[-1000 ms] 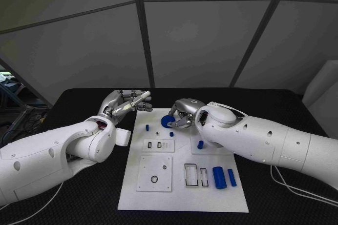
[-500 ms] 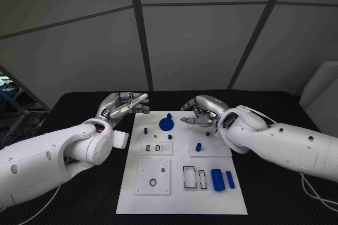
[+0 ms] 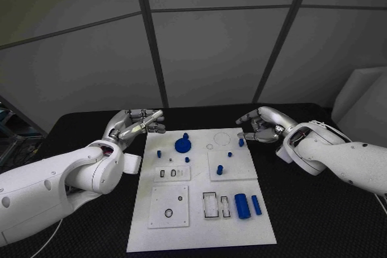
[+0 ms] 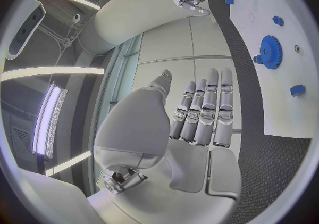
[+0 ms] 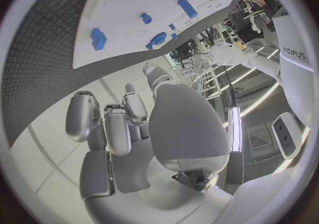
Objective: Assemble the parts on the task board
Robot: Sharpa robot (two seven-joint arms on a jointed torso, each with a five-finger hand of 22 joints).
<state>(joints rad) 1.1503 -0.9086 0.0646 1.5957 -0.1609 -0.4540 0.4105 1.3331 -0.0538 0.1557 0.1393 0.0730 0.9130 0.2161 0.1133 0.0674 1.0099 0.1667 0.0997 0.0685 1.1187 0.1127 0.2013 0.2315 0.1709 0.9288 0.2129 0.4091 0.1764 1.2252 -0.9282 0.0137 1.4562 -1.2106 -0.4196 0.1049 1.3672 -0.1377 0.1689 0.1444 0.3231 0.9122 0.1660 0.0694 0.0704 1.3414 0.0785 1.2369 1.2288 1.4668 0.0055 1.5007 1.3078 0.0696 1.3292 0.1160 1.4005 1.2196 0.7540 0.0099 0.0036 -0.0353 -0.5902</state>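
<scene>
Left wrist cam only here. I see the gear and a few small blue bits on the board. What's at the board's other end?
Observer: Head view shows a thick blue cylinder and a thin blue cylinder lying side by side near the task board's near right corner.
Operator: Right hand carrying anything?
Observer: No. The right wrist view shows the right hand with an empty palm and loosely curled fingers.
Operator: Where is it?
Observer: Head view puts it at the board's far right corner.
</scene>
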